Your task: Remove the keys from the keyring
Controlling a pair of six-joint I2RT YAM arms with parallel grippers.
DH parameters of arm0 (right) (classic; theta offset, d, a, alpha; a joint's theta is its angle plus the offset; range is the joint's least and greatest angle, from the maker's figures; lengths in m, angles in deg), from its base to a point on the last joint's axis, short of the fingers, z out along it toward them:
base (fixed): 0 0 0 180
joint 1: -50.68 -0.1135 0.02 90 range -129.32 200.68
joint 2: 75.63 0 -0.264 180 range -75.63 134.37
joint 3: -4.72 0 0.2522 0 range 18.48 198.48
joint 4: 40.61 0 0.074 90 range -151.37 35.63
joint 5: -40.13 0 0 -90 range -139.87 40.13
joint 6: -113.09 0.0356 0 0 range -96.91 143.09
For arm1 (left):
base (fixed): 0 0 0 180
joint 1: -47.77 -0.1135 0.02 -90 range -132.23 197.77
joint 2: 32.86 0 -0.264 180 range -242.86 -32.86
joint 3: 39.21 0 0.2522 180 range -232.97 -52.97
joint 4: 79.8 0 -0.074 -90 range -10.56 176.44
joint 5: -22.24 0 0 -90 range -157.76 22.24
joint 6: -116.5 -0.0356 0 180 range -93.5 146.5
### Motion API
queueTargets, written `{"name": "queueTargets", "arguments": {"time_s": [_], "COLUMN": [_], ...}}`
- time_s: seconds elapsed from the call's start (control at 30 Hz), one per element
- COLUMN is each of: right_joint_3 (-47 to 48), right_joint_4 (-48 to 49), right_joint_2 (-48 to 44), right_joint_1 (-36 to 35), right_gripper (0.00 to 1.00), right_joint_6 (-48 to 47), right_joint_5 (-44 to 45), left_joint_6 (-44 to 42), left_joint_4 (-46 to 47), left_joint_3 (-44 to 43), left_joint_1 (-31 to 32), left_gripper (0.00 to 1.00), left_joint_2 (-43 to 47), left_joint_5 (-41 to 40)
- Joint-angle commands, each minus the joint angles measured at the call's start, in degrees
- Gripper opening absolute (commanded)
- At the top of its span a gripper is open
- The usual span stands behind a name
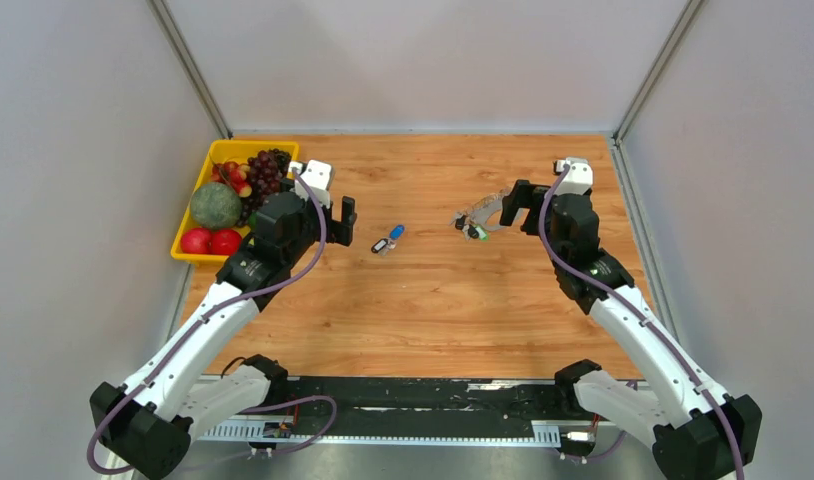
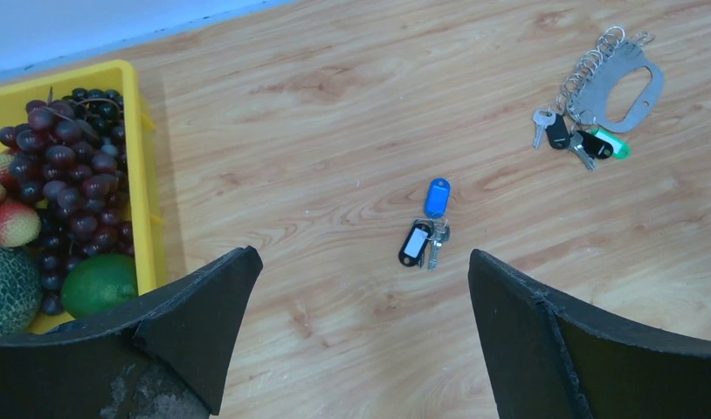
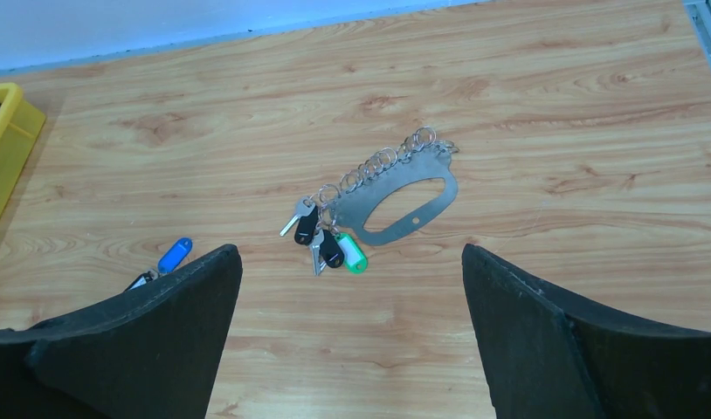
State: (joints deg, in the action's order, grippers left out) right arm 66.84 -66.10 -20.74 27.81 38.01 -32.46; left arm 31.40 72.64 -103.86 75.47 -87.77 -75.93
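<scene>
The keyring (image 1: pixel 480 215) is a flat silvery plate with an oval cut-out and a row of small rings, lying right of centre on the wooden table. Black-headed keys (image 3: pixel 308 229) and a green tag (image 3: pixel 353 255) hang at its near end. A separate bunch lies at mid-table: a blue key (image 2: pixel 437 197) tag, a black-and-white one (image 2: pixel 414 243) and a small silver key. My left gripper (image 1: pixel 343 222) hovers open just left of that bunch (image 1: pixel 388 241). Just right of the keyring, my right gripper (image 1: pixel 514 207) is open. Neither holds anything.
A yellow tray (image 1: pixel 199 180) at the back left holds grapes, a melon, red fruit and a lime. Grey walls enclose the table on three sides. A metal rail (image 3: pixel 708 26) runs along the right edge.
</scene>
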Motion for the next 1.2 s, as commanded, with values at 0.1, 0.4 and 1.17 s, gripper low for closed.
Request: {"name": "queueTargets", "arguments": {"time_s": [0.1,0.4,1.17], "right_joint_3": [-0.78,-3.44,9.13], "right_joint_4": [-0.52,-3.16,4.30], "right_joint_2": [-1.85,-2.59,32.83], "right_joint_1": [0.16,0.20,-0.95], "right_gripper": [1.00,1.00,0.53], "right_joint_6": [3.63,4.64,2.37], "right_joint_5": [1.67,-0.95,-7.37], "left_joint_6": [-2.49,-2.29,-1.11], "left_joint_4": [1.57,0.36,-0.84], "left_joint_3": [-1.15,-2.18,-3.31], "left_joint_1": [0.13,0.07,0.13], "left_gripper": [1.00,1.00,1.00], "left_joint_2": [-1.21,-1.93,-2.27], "left_joint_5": [1.98,3.23,4.32]}}
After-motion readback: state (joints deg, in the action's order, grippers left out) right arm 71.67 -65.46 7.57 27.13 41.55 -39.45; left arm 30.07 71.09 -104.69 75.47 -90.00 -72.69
